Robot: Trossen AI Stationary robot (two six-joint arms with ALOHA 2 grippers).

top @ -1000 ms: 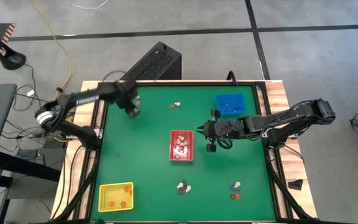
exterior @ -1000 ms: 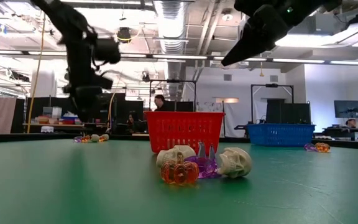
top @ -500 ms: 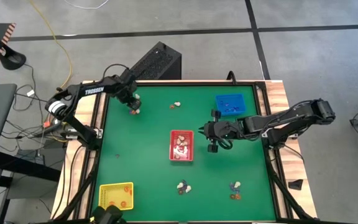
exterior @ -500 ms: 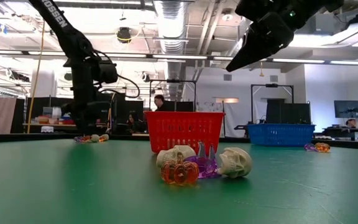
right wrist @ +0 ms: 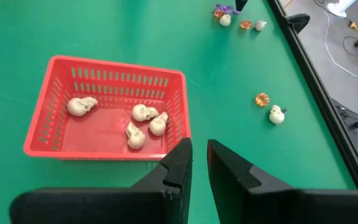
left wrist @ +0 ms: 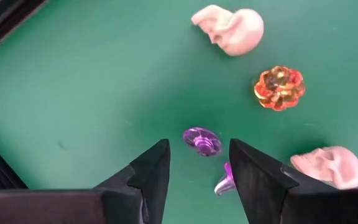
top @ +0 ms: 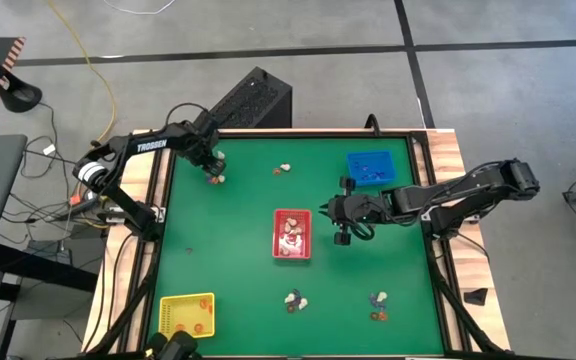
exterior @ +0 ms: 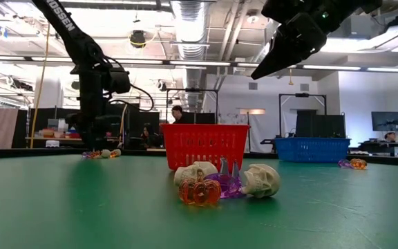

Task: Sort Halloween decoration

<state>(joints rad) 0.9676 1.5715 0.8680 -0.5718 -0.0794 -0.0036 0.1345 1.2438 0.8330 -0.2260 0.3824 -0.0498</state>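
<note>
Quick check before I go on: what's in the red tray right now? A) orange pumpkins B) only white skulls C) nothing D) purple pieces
B: the right wrist view shows four white skulls lying in the red tray, with no orange or purple pieces among them.

Cream skulls [right wrist: 139,122] lie in a red tray [right wrist: 53,122] on the green tabletop [top: 238,250], with a blue tray [top: 371,168] beyond and a yellow tray [top: 186,316] nearer; a translucent orange pumpkin [left wrist: 279,88] and a purple trinket [left wrist: 202,140] sit near the left arm's dark tool [left wrist: 199,163].
</note>
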